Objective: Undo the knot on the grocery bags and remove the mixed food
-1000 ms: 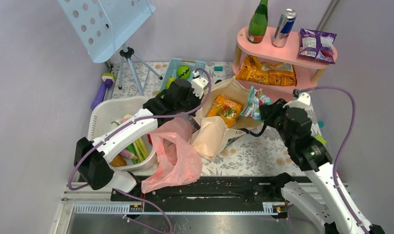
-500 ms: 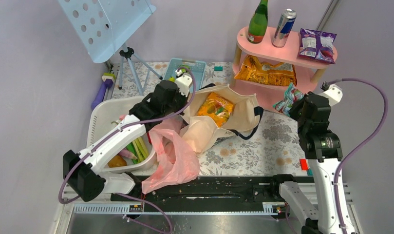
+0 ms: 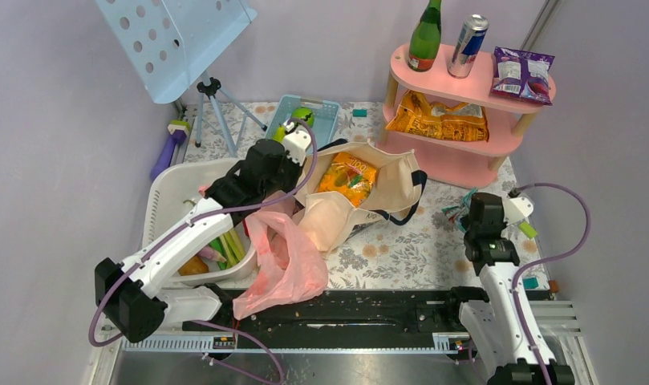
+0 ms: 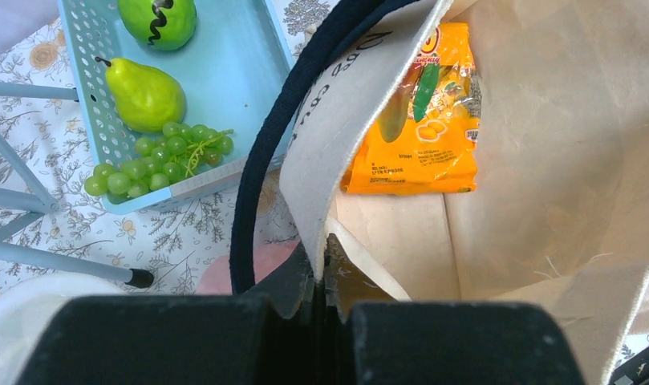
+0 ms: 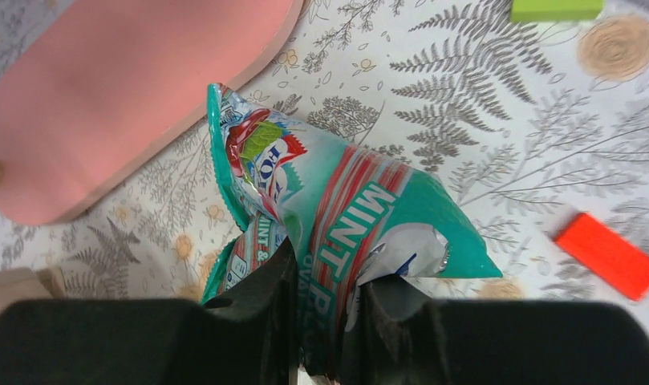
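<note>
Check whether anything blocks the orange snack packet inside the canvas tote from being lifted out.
Nothing visible does. The orange snack packet lies uncovered inside the tote, whose rim the left end effector pinches open. The right end effector grips a mint packet off to the right.

Blind spots from my seat

From the left wrist, the rim of the tote (image 4: 545, 160) covers one corner of the orange snack packet (image 4: 421, 120) and folds its lettering past reading; the blue basket (image 4: 225, 80) runs off the top edge. From the right wrist, the lower end of the mint packet (image 5: 361, 216) vanishes between the fingers (image 5: 261, 301). From above, my left arm (image 3: 196, 228) covers much of the white tub (image 3: 164, 180), and I can't see into the pink bag (image 3: 289, 269).
</note>
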